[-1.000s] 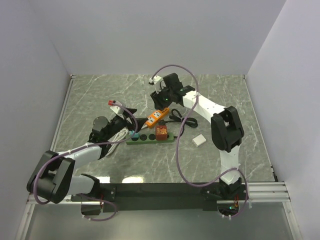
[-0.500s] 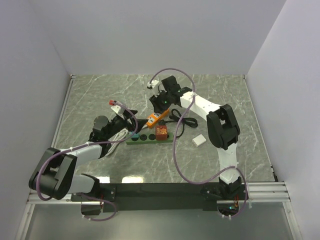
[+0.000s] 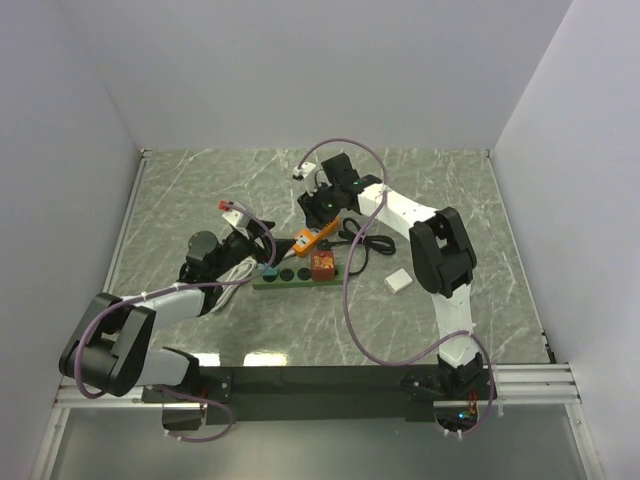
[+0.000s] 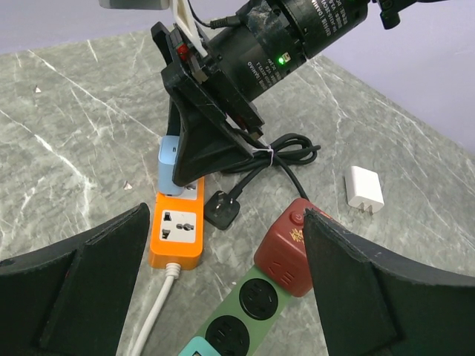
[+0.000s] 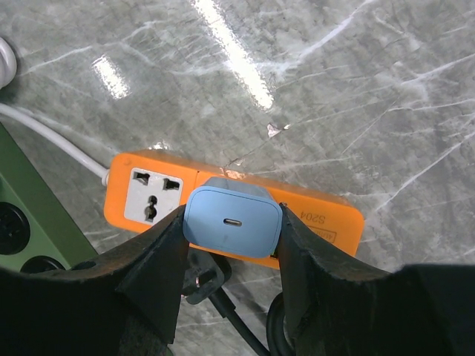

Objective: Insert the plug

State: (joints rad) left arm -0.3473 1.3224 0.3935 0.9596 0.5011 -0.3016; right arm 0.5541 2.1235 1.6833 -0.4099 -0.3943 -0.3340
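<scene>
1. Progress, as I judge it: the pick-up is done and the insertion is under way. The blue USB charger (image 5: pixel 232 220) is gripped and held at the orange power strip (image 5: pixel 326 220). Its body hides its pins, so I cannot tell whether they have entered a socket.
2. Likely left to do: press the charger straight down until it seats flush, then let go and lift clear.
3. The right jaws are pinching the blue USB charger, one finger (image 5: pixel 152 271) on each side of it, with its USB port facing the wrist camera.
4. The charger sits squarely between those jaws, over the middle of the orange power strip and just beside the strip's free universal socket (image 5: pixel 152 194). In the left wrist view its lower edge appears to meet the top of the strip, though a gap cannot be ruled out.
5. The left jaws are spread wide and hold nothing. They hover above the green power strip (image 4: pixel 249 308), well apart from the charger.
6. Nearby on the table (image 3: pixel 200 190):
   - a red cube adapter (image 4: pixel 293 245) sits on the green power strip;
   - a black plug (image 4: pixel 223 210) lies with its coiled cable beside the orange strip;
   - a white charger (image 4: pixel 365 190) lies loose, off to one side.
</scene>
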